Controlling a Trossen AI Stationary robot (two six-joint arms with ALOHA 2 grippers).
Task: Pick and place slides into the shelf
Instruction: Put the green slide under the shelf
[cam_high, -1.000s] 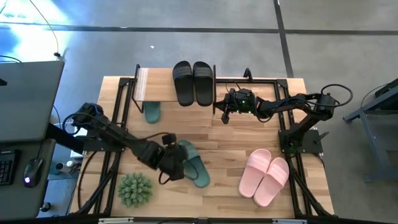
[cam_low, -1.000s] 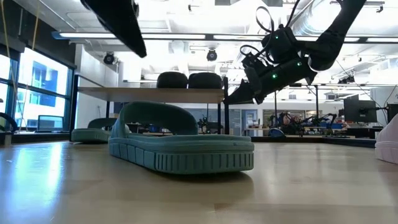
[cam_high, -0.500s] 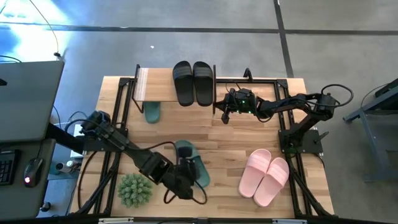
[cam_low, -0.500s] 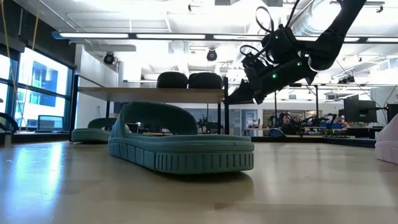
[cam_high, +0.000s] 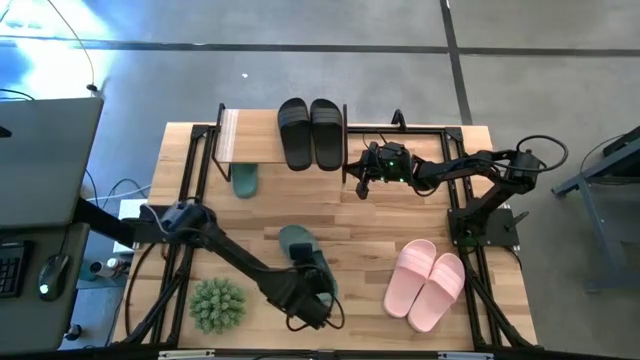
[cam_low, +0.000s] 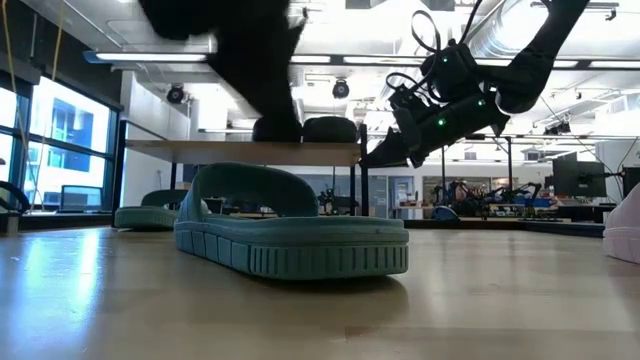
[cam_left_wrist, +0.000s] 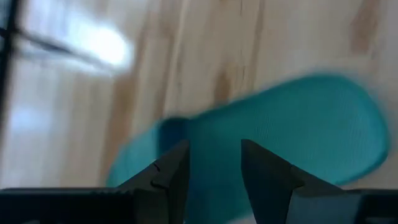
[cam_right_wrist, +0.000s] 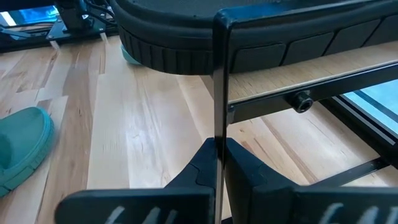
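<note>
In the lower middle of the high view, the left gripper hangs over the near end of a dark green slide that lies flat on the table. In the left wrist view its two fingers stand slightly apart with a narrow gap between them, the green sole showing beyond; they have hold of nothing. In the low view this slide rests sole-down on the wood, with the dark arm blurred above it at the upper left.

The second green slide lies at the upper left of the table, partly under the shelf. The black pair sits side by side on the shelf's light top board, toward its right end. The pink pair lies at the lower right of the table, the two touching along their sides. A spiky green plant ball sits at the lower left, near the left arm.

The right gripper hovers just beside the shelf's right end. In the right wrist view its fingers are close together, with a thin black post of the frame lined up with the slit between them; whether they touch it I cannot tell.
</note>
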